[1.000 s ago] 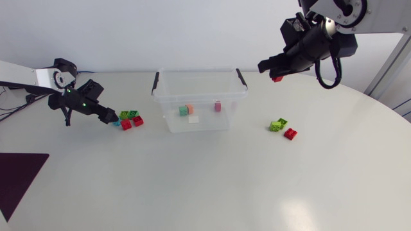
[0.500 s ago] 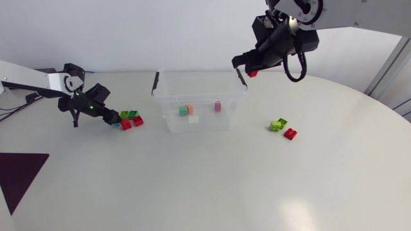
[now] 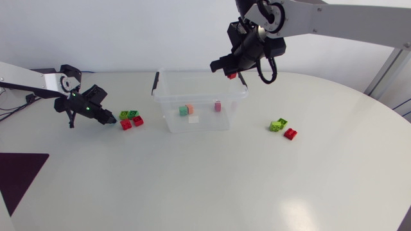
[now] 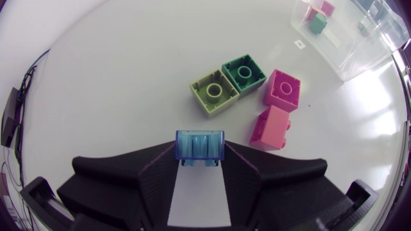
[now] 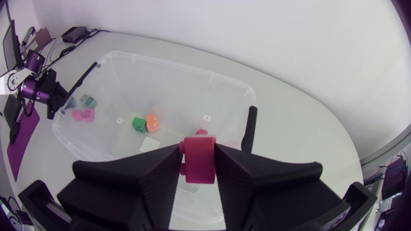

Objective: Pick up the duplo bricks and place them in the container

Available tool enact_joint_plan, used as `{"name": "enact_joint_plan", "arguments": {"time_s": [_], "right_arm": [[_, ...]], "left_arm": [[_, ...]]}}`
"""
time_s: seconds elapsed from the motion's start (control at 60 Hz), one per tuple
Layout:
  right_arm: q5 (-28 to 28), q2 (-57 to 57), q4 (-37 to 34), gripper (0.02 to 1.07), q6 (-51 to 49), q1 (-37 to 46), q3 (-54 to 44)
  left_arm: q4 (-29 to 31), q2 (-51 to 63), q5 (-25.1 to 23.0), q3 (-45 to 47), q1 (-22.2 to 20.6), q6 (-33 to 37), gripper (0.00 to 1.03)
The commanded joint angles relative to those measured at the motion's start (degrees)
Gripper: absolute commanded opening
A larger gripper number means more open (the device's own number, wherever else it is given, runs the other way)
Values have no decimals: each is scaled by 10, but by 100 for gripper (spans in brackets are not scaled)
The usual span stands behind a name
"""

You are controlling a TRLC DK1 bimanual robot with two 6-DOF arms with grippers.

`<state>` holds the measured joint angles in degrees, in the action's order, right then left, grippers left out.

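The red brick hangs over the container's handle-side rim, pinched between both fingers of the right gripper. Its longer side seems to run along the fingers, pointing down into the container. A clean drop probably calls for carrying it further inside the rim before the fingers part. Left of the container, the left gripper clamps a blue brick.

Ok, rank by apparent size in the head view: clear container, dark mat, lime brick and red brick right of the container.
1. clear container
2. dark mat, partly out of view
3. lime brick and red brick: alike, not ranked
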<state>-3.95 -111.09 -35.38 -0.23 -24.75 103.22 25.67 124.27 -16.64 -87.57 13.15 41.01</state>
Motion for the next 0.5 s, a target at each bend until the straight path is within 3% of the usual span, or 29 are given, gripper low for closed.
{"name": "enact_joint_plan", "arguments": {"time_s": [0.0,0.067,0.133,0.3,0.483], "right_arm": [[-4,-29,6,70,-5,-6,26],[-4,-36,6,90,-5,-10,31],[-4,-35,4,95,-7,-13,31],[-4,-7,0,95,-7,-4,8],[-4,69,14,95,-7,33,-85]], "left_arm": [[11,-39,-7,13,7,17,34],[17,-58,-12,20,7,19,34],[24,-81,-13,24,7,18,34],[42,-151,-37,26,-5,1,34],[57,-228,-54,27,-59,-45,34]]}}
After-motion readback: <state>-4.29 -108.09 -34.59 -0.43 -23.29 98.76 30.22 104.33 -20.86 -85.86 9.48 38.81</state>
